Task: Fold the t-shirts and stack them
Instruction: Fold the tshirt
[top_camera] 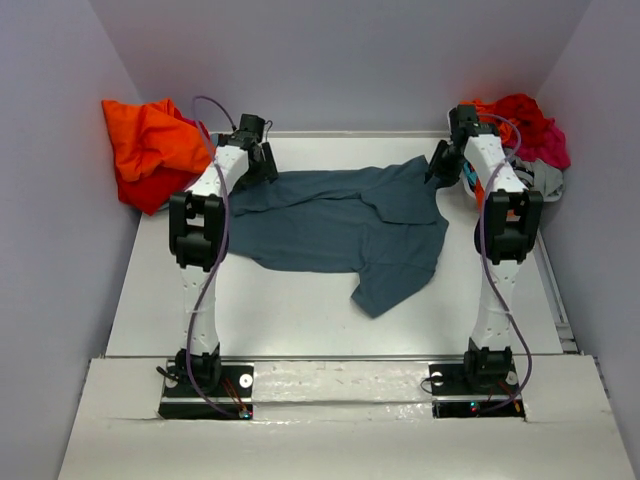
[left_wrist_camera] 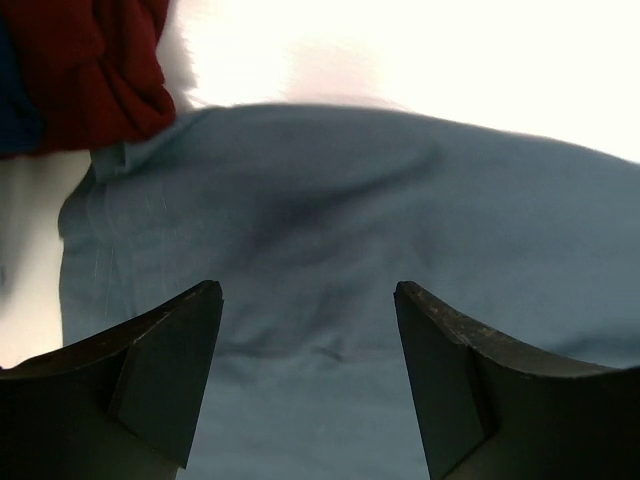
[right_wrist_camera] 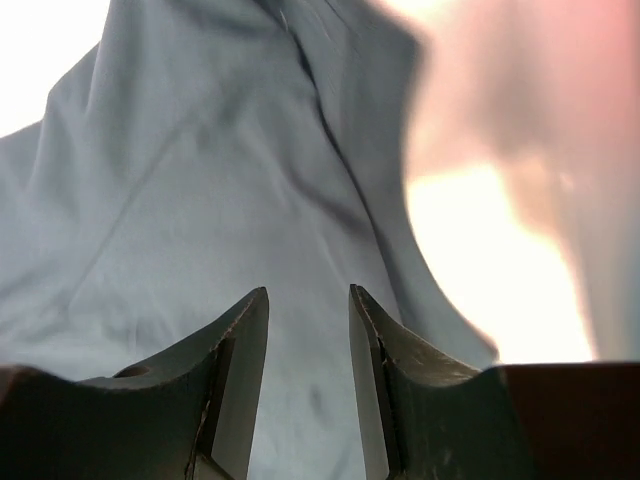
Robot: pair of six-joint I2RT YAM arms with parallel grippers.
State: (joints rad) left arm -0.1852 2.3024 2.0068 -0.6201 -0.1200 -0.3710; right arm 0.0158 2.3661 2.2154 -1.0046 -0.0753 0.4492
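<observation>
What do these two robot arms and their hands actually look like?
Both the left arm and right arm are slim white tubes joined by chunky black joints, on black bases with tiny coloured lights. A thin purple cable loops along each. The left hand and right hand each end in two dark, wedge-shaped fingers.

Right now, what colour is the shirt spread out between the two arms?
The spread-out t-shirt is plain dark slate-blue, with no pattern; the top external view shows it best.
</observation>
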